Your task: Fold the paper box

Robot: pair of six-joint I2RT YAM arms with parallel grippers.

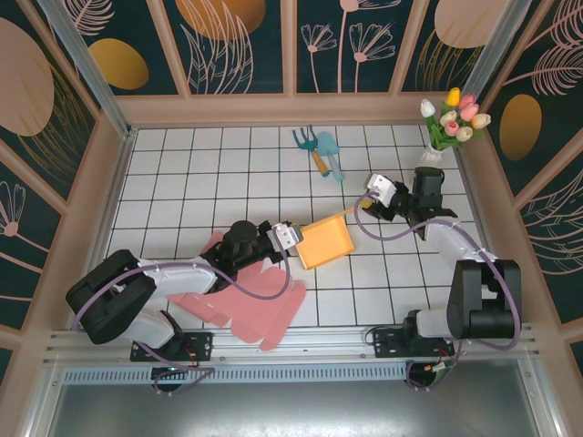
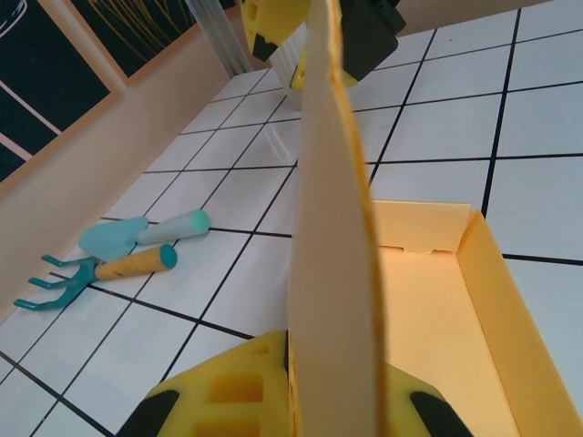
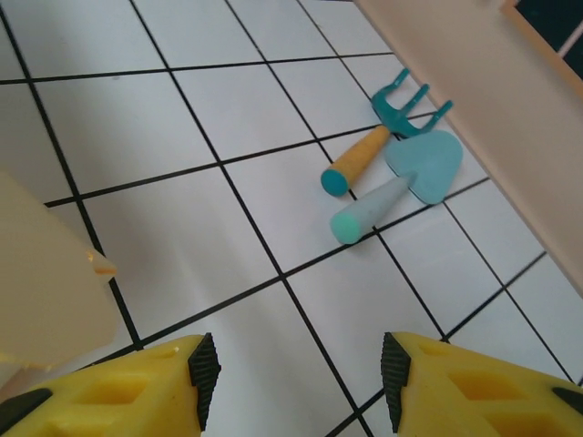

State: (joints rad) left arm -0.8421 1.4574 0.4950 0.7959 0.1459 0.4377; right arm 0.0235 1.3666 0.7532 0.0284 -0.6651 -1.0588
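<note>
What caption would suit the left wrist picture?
Left gripper pinching a wall of the yellow box, garden tools lying beyond.

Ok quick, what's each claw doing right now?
Left claw: closed on a wall of the yellow paper box.
Right claw: open, holding nothing.

Around me rise dark walls [image 1: 237, 45] painted with pale leaves and flowers, framed in tan wood; beneath me, a white-tiled table [image 1: 200, 182] gridded in black.
</note>
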